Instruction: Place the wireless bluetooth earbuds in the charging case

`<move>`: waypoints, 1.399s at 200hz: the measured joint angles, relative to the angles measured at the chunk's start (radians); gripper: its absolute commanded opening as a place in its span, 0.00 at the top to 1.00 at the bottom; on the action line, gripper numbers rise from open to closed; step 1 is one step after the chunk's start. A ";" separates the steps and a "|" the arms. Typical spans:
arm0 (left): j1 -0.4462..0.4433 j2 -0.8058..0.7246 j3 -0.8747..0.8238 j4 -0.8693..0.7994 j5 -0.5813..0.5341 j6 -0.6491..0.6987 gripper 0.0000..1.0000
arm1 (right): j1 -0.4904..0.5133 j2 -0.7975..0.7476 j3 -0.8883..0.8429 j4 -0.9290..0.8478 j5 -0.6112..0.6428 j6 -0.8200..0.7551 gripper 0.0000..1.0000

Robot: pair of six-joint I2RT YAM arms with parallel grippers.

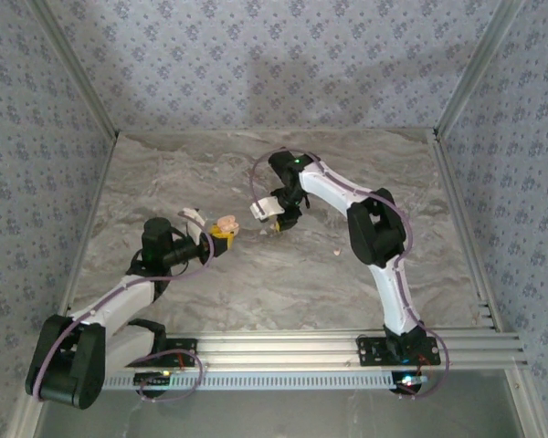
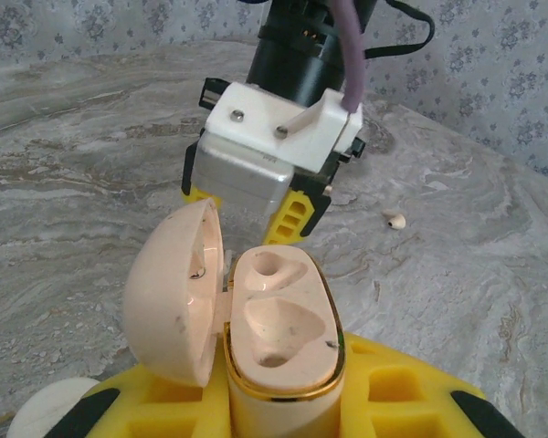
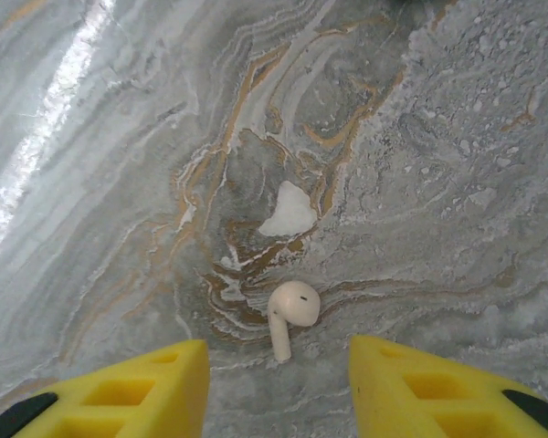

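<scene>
R gripper (image 3: 279, 365) jaws partly apart, nothing held. Earbud (image 3: 292, 306) lies on table (image 3: 119, 182) just ahead of its tips, centred on the gap, stem pointing back toward the gripper. L gripper (image 1: 221, 234) clamped on charging case (image 2: 283, 333), lid flipped open to its left side, both wells empty. Second earbud (image 2: 395, 220) on table beyond the case, off to the right. Buds prob v. light, hard, glossy, rounded, so likely to squirt out; pinch gently across head/stem. Marble-look top flat, smooth, low friction. Patterned walls (image 1: 256, 64) on 3 sides, ample room.
</scene>
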 measured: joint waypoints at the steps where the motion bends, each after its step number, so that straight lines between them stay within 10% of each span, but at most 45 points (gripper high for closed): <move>1: 0.000 0.000 0.000 0.000 0.000 0.000 0.85 | 0.000 0.002 0.002 -0.001 0.001 -0.001 0.56; 280: 0.011 0.000 0.000 -0.035 0.000 0.013 0.85 | 0.014 0.130 0.101 -0.030 0.015 -0.046 0.81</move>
